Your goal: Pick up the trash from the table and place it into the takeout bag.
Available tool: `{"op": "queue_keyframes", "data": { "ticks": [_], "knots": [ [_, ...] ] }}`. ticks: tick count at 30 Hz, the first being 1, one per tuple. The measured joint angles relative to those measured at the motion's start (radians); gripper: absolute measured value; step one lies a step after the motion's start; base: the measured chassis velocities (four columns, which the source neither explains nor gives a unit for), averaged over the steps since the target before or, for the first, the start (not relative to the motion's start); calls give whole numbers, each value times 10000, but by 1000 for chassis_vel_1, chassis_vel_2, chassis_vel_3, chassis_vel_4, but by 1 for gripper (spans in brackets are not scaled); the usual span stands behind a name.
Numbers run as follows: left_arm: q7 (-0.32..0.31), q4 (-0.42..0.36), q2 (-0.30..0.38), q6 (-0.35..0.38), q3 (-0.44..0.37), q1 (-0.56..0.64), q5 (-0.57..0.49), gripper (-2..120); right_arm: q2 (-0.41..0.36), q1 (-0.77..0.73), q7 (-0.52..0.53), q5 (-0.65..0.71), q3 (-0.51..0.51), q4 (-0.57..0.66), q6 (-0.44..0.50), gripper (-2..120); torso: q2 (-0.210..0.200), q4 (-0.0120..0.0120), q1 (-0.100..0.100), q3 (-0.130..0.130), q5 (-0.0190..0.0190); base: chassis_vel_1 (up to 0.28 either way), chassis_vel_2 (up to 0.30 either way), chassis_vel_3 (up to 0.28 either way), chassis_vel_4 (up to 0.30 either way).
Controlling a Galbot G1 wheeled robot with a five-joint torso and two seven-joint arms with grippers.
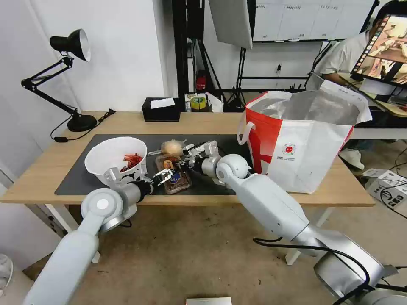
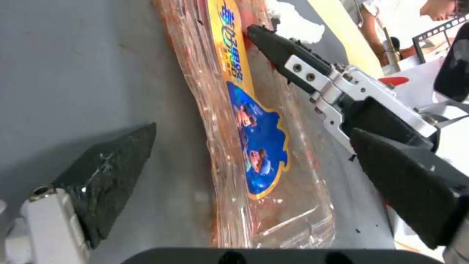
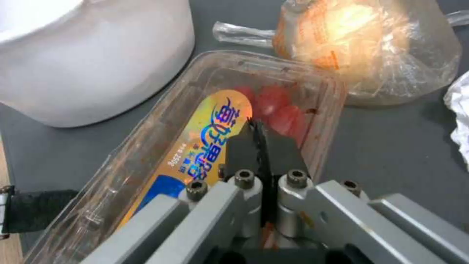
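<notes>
Left third of the dark mat (image 1: 80,178): the white bowl (image 1: 111,157) with red crayfish shells stands near the mat's front-left corner, untouched.

Just right of the bowl, at the mat's front edge, the left gripper (image 1: 163,174) sits low with its fingers (image 2: 105,172) spread wide, straddling the near end of the clear plastic tray (image 1: 174,174). Neither pad touches the tray yet.

The tray lies flat on the mat, long side running front to back, its yellow-and-blue label facing up.

The right gripper (image 1: 183,163) reaches over the tray from the right. Its fingers (image 3: 261,154) are pressed together, tips resting on or just above the lid near the label; whether a fold of plastic is caught between them cannot be told.

Behind the tray sits the bagged bun (image 1: 171,147), with crumpled tissue (image 3: 459,110) just beside it.

At the table's (image 1: 46,169) right end the takeout bag (image 1: 296,144) stands open, foil lining showing.

Judgement: the tray is the item in hand. Thin, springy plastic will likely skid or buckle; the left fingers should close gently across the rim, with the right holding the tray from sliding, then lift level so any residue stays inside.
</notes>
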Motion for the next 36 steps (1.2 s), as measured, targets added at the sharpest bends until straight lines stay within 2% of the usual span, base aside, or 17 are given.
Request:
{"op": "queue_keyframes", "data": {
  "ticks": [6,14,16,18,20,23,25,26,33,36],
  "knots": [
    [10,-5,17,-1,-11,15,-60,97,38,-26,6,-13,5,-8,5,0,0,0,0,0,-2,0,0,0,0],
    [21,-56,35,-3,2,75,-86,79,43,-32,18,-23,8,-13,11,0,0,0,0,1,-2,0,0,0,0],
    [35,-85,145,-7,-32,101,-113,67,16,-30,23,-22,6,-5,12,0,0,0,0,0,0,0,0,0,0],
    [38,-86,167,-8,-45,109,-118,64,14,-25,24,-21,1,-4,12,0,0,0,0,0,0,0,0,0,0],
    [46,-95,191,-12,-90,142,-126,52,19,8,28,-20,-17,-9,12,0,0,0,0,0,-1,0,0,0,0],
    [52,-122,200,-13,-113,180,-131,45,39,36,32,-18,-29,-25,10,0,0,0,0,0,-1,0,0,0,0],
    [58,-161,202,-13,-122,218,-133,35,65,69,38,-14,-36,-39,7,0,0,0,0,0,-1,0,0,0,0],
    [58,-161,202,-13,-122,218,-133,35,65,69,38,-14,-36,-39,7,0,0,0,0,0,-1,0,0,0,0],
    [62,-215,168,-16,-125,269,-126,5,75,64,47,-12,-46,-45,6,0,0,0,0,0,-1,0,0,0,0],
    [62,-222,174,-19,-125,270,-117,0,60,31,51,-11,-42,-15,5,0,0,0,1,1,-1,0,0,0,0]
  ]
}}
